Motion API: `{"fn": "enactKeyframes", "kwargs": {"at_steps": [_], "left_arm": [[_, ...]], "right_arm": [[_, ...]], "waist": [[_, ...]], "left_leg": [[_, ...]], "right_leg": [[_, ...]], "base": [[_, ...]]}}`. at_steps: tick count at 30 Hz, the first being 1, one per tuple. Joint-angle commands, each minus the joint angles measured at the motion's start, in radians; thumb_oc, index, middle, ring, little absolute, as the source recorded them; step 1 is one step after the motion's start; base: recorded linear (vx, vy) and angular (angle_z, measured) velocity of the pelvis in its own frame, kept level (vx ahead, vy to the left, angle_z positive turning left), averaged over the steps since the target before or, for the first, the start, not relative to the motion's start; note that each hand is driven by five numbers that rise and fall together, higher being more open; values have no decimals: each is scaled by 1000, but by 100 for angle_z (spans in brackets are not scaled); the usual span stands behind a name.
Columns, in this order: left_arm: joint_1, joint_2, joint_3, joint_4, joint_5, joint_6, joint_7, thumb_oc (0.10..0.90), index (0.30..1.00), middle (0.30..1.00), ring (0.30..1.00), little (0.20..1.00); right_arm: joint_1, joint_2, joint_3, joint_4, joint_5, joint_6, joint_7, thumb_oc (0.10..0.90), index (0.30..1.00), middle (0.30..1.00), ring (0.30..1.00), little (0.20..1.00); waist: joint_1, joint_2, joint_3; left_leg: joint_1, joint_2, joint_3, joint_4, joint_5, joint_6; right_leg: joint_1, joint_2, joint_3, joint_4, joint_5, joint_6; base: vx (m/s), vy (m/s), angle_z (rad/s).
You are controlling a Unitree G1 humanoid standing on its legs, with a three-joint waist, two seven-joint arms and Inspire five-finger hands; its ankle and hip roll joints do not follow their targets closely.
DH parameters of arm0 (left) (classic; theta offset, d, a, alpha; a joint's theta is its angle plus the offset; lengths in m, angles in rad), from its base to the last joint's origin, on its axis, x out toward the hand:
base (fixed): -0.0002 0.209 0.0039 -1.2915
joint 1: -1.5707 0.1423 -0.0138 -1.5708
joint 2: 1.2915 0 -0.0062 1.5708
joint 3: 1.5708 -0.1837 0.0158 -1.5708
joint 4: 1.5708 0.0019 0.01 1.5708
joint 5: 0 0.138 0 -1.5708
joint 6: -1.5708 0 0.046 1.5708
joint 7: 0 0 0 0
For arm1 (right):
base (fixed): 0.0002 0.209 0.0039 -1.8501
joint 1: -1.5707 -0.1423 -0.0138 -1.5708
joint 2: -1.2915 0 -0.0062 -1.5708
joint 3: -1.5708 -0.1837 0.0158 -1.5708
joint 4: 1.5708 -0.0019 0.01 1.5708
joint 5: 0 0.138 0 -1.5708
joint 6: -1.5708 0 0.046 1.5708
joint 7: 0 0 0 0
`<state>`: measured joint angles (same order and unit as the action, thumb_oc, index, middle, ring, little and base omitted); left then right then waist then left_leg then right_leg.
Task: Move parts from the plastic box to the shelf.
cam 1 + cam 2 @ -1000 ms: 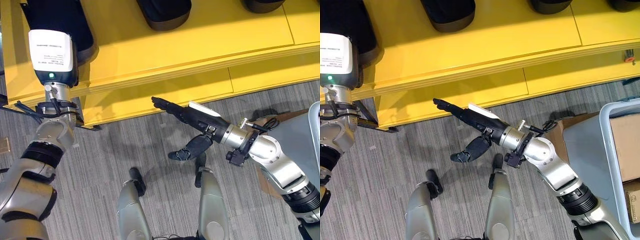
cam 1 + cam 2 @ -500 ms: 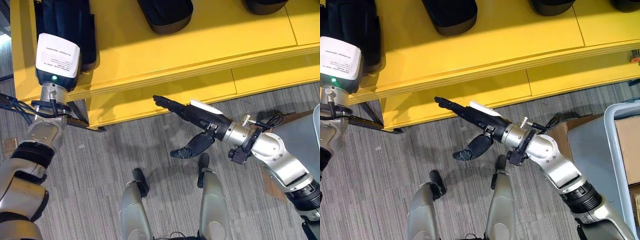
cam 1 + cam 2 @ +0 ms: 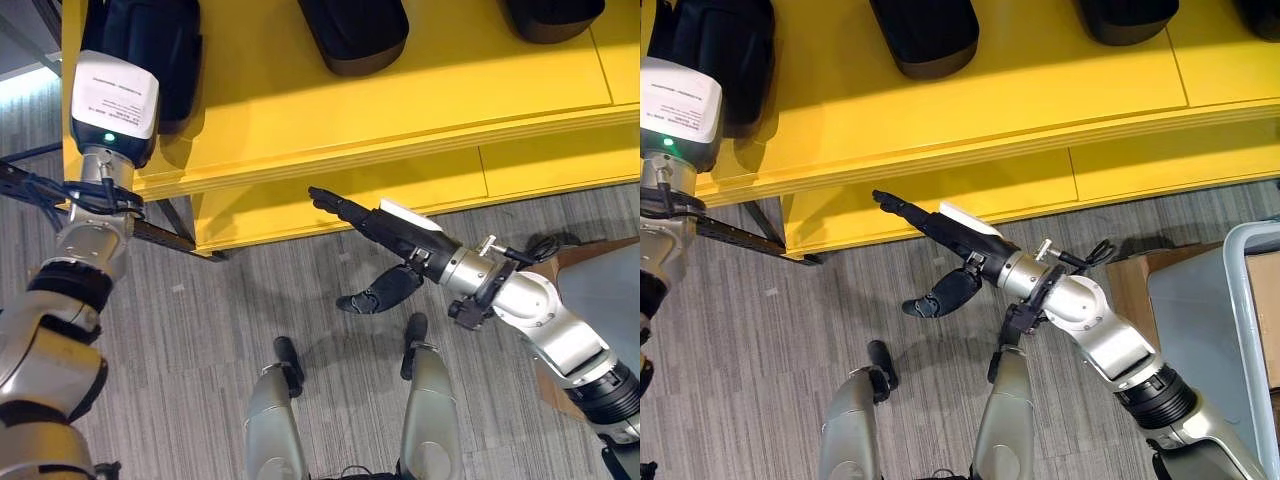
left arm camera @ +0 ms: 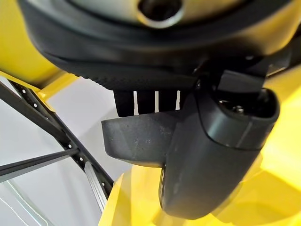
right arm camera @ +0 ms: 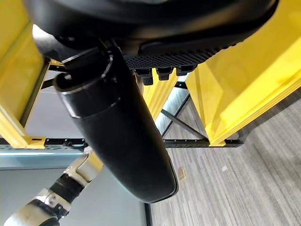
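Note:
On the yellow shelf (image 3: 300, 110), at its left end, lies a black part (image 3: 165, 40). My left arm reaches up to it. In the left wrist view my left hand (image 4: 211, 155) has this dark part (image 4: 136, 141) between its thumb and its fingers. My right hand (image 3: 390, 232) hangs open over the floor in front of the shelf's lower board. Its fingers are straight and point at the shelf, its thumb hangs down, and it holds nothing. The pale plastic box (image 3: 1252, 300) shows at the right edge of the right eye view.
Three more black parts (image 3: 355, 35) (image 3: 555, 18) lie further right on the shelf. A brown cardboard box (image 3: 1125, 285) stands on the grey carpet beside the plastic box. A black metal brace (image 3: 165, 235) runs under the shelf's left end.
The whole picture has shifted, so the camera has moved. The left hand has turned but stays at the black part, the right stays open before the shelf.

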<state>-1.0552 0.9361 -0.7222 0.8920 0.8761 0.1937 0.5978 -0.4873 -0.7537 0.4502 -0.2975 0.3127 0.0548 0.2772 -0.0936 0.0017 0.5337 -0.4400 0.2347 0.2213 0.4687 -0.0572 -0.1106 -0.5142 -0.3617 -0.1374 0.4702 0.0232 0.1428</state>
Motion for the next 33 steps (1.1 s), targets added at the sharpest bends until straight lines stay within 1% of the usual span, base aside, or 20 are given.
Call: {"fn": "enactKeyframes", "kwargs": {"at_steps": [1,3,7,10,12,13,14,17,20,22,25,27,31,33], "left_arm": [[-153,66,31,0,-29,83,19,400,300,300,300,300],[-146,68,35,13,-65,102,21,400,300,300,300,300],[-161,67,43,38,-96,116,33,400,300,300,300,300],[-195,66,39,79,-86,82,42,400,300,300,300,300],[-188,54,41,66,-77,94,39,400,300,300,300,300],[-179,47,44,51,-94,118,38,400,300,300,300,300],[-179,45,44,46,-109,126,39,400,300,300,300,300],[-186,38,46,51,-120,125,36,400,300,300,300,300],[-198,21,48,61,-151,119,37,400,300,300,300,300],[-206,0,50,66,-165,130,43,400,300,300,300,300],[-219,-10,51,75,-175,125,44,400,300,300,300,300],[-218,-18,54,78,-180,111,44,400,300,300,300,300],[-187,-29,67,52,-194,130,55,400,300,300,300,300],[-171,-30,77,27,-186,123,48,400,300,300,300,300]], "right_arm": [[-21,8,-48,-80,-31,-104,-41,900,1000,1000,1000,1000],[-17,8,-42,-76,-37,-107,-47,900,1000,1000,1000,1000],[6,7,-46,-73,-39,-122,-48,900,1000,1000,1000,1000],[24,8,-47,-66,-37,-142,-54,900,1000,1000,1000,1000],[36,14,-55,-67,-38,-147,-46,900,1000,1000,1000,1000],[49,17,-61,-72,-46,-149,-43,900,1000,1000,1000,1000],[53,17,-64,-74,-49,-149,-45,900,1000,1000,1000,1000],[54,19,-69,-69,-48,-148,-41,900,1000,1000,1000,1000],[52,26,-73,-63,-47,-136,-37,900,1000,1000,1000,1000],[50,32,-75,-58,-55,-130,-34,900,1000,1000,1000,1000],[46,32,-79,-61,-54,-115,-33,900,1000,1000,1000,1000],[52,28,-84,-58,-57,-109,-32,900,1000,1000,1000,1000],[48,26,-92,-57,-51,-94,-21,900,1000,1000,1000,1000],[49,13,-109,-61,-39,-84,-23,900,1000,1000,1000,1000]], "waist": [[-2,31,-85],[-2,30,-85],[-7,27,-89],[-11,21,-92],[-13,18,-93],[-15,17,-93],[-16,16,-94],[-20,14,-94],[-27,13,-97],[-32,11,-97],[-36,8,-96],[-39,2,-94],[-38,-6,-91],[-34,-13,-92]], "left_leg": [[9,19,-61,-59,37,-13],[11,20,-60,-63,40,-14],[17,21,-56,-66,40,-15],[13,27,-54,-56,38,-18],[15,31,-52,-58,39,-18],[17,34,-49,-60,39,-18],[18,34,-47,-60,40,-18],[18,38,-46,-56,39,-21],[15,41,-46,-52,39,-24],[13,39,-45,-54,40,-24],[11,39,-42,-49,38,-25],[5,40,-38,-30,28,-22],[-8,40,-41,4,6,-19],[-17,40,-38,43,-20,-9]], "right_leg": [[96,-40,34,-16,-64,30],[102,-40,32,-22,-61,32],[114,-37,27,-32,-60,34],[116,-28,24,-26,-68,33],[118,-24,23,-26,-69,32],[120,-23,24,-26,-70,33],[121,-21,25,-28,-69,33],[120,-18,28,-24,-71,32],[116,-14,32,-19,-76,32],[114,-12,39,-24,-72,32],[109,-13,43,-21,-71,32],[100,-12,48,-10,-72,30],[91,-8,59,-5,-73,28],[89,-6,58,15,-84,21]], "base": [[0,0,0],[0,0,0],[-2,-5,1],[-7,-39,2],[0,0,0],[0,0,0],[0,0,0],[0,0,0],[21,11,-1],[30,21,-1],[49,29,0],[113,54,1],[86,106,-2],[67,119,-8]]}}
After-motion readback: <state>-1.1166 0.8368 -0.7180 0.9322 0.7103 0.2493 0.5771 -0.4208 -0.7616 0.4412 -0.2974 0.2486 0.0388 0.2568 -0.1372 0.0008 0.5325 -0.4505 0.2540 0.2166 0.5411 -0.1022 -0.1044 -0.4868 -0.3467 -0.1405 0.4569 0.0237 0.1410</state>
